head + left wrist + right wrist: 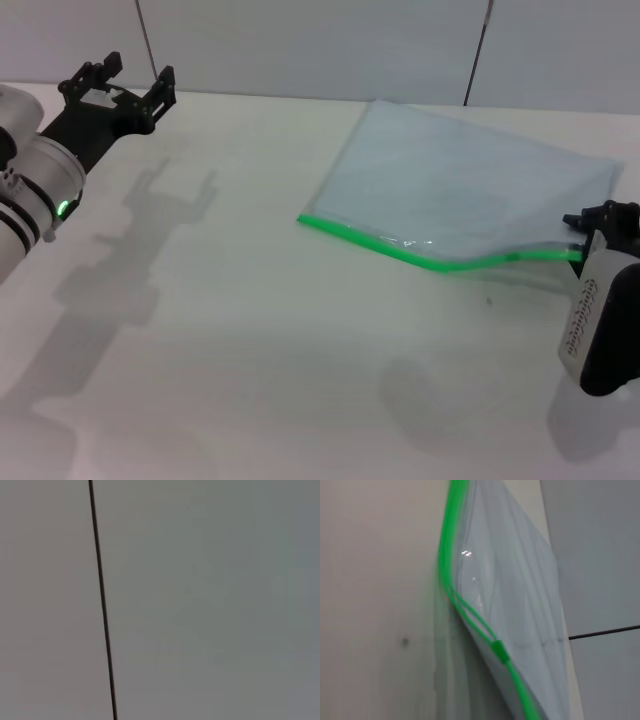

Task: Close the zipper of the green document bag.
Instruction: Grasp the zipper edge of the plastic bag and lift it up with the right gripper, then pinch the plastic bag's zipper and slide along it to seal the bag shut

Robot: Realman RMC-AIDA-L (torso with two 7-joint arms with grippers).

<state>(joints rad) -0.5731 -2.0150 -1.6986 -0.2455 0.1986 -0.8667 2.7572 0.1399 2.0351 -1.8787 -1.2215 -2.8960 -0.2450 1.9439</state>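
At four o'clock on the table [250,330], close to the right edge of the head view, the right gripper [578,240] sits at the near right corner of the green document bag [460,185], right at the end of the zipper [440,264]. Its fingers are closing on the end of the green strip. The right wrist view shows the slider tab [500,651] a short way along the strip; beyond it the two green tracks split and run apart before drawing close again farther off, so that stretch is still unzipped.

Judging from this, the step in hand is gripping the bag's corner at the end of the zipper, to hold it. To do it well, the fingers should close on the end of the strip, low and steady. The strip bows upward near the gripper, so the bag looks light and likely to slide or lift; with nothing pinning it, a gentle grip is safer.

From the gripper outward, the bag spreads toward eleven o'clock, its green edge facing the robot. Well apart, at ten o'clock on the table, the left gripper [122,82] hangs raised with fingers spread, holding nothing.
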